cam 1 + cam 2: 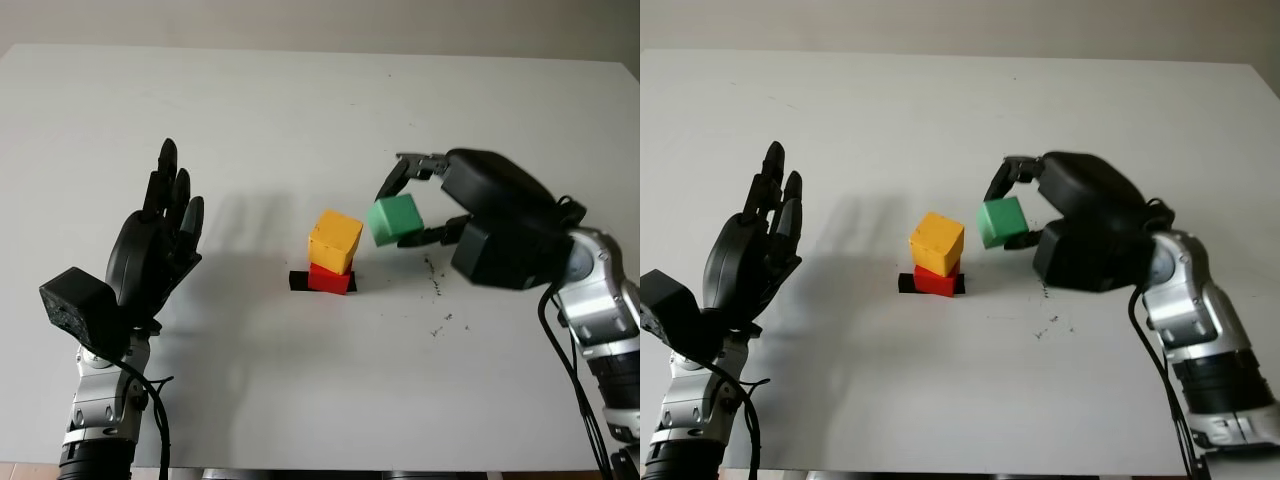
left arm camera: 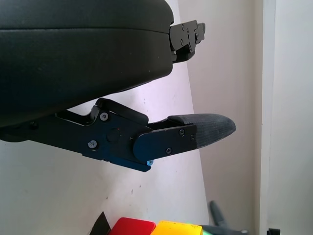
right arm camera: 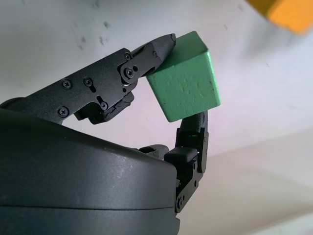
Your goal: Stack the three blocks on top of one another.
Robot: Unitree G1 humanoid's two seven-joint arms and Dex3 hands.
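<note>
A yellow block [image 1: 334, 240] sits skewed on top of a red block [image 1: 330, 279] near the middle of the white table [image 1: 300, 110]; the red block rests on a small black mark [image 1: 299, 282]. My right hand [image 1: 408, 205] is shut on a green block [image 1: 395, 219], holding it in the air just right of the yellow block and about level with it. In the right wrist view the fingertips [image 3: 159, 48] pinch the green block [image 3: 187, 90] from two sides. My left hand [image 1: 165, 235] is open, raised upright at the left, well away from the stack.
Small dark specks [image 1: 437, 290] dot the table right of the stack. The table's far edge [image 1: 320, 52] meets a pale wall. In the left wrist view the red block [image 2: 132, 227] and yellow block [image 2: 177, 228] peek in beside the open fingers [image 2: 205, 129].
</note>
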